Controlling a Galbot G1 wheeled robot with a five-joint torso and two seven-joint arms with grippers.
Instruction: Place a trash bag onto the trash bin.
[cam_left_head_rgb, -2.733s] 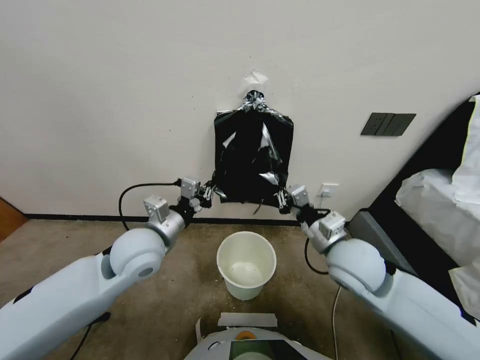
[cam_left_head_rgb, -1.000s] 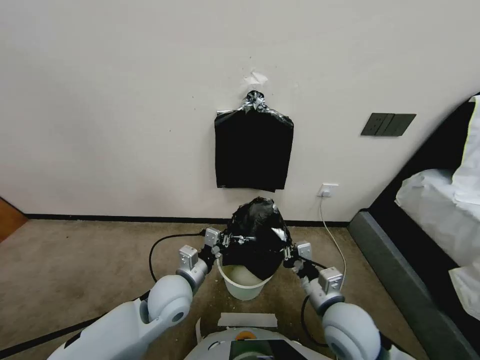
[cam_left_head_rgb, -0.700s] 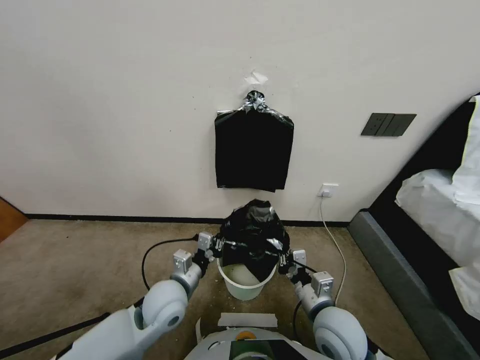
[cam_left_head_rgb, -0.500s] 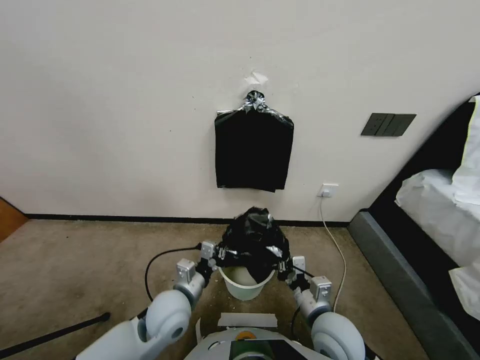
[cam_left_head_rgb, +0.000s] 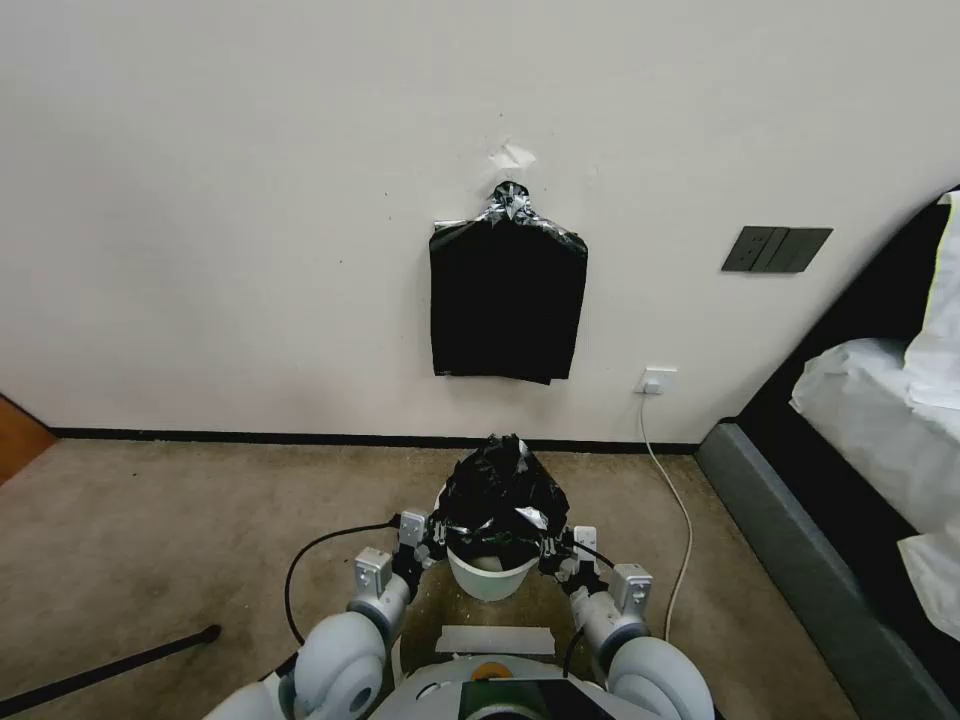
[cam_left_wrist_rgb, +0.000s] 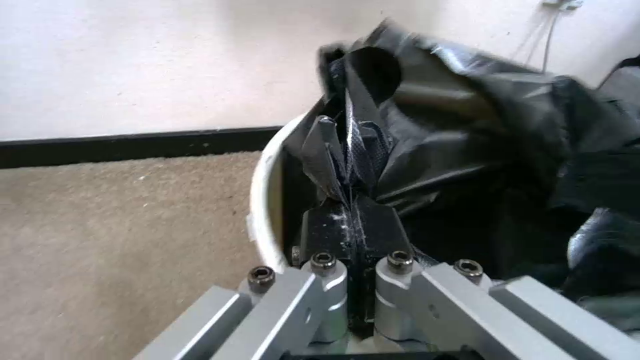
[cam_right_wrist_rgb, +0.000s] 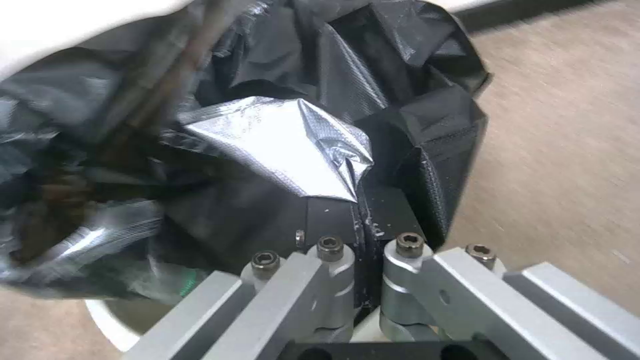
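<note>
head view: trash bag (cam_left_head_rgb: 498, 492) bunched in a black mound over the trash bin (cam_left_head_rgb: 487, 576), held at both sides of its mouth. left gripper (cam_left_head_rgb: 428, 533) pinched tight on the bag's edge at the bin's left rim; right gripper (cam_left_head_rgb: 553, 554) clamped likewise on the opposite edge at the right rim. bin standing on the carpet (cam_left_head_rgb: 180, 540), just in front of the robot's base, with its cream side visible below the plastic.

left wrist view: fingers (cam_left_wrist_rgb: 327, 235) closed flat on a fold of black film, just inside the rolled white rim (cam_left_wrist_rgb: 261, 190). right wrist view: fingers (cam_right_wrist_rgb: 330, 220) shut on a crinkled glossy fold, bag (cam_right_wrist_rgb: 280, 125) billowing beyond, a sliver of bin (cam_right_wrist_rgb: 113, 325) beneath.

judged as the fitting step: mouth lowered to the rim but not yet clearly hooked over it. next move probably calling for drawing both edges outward and down past the rim lip, evenly, keeping the thin film from tearing or slipping off one side.

flat bundle of bags (cam_left_head_rgb: 506, 300) hanging on the wall behind.
</note>
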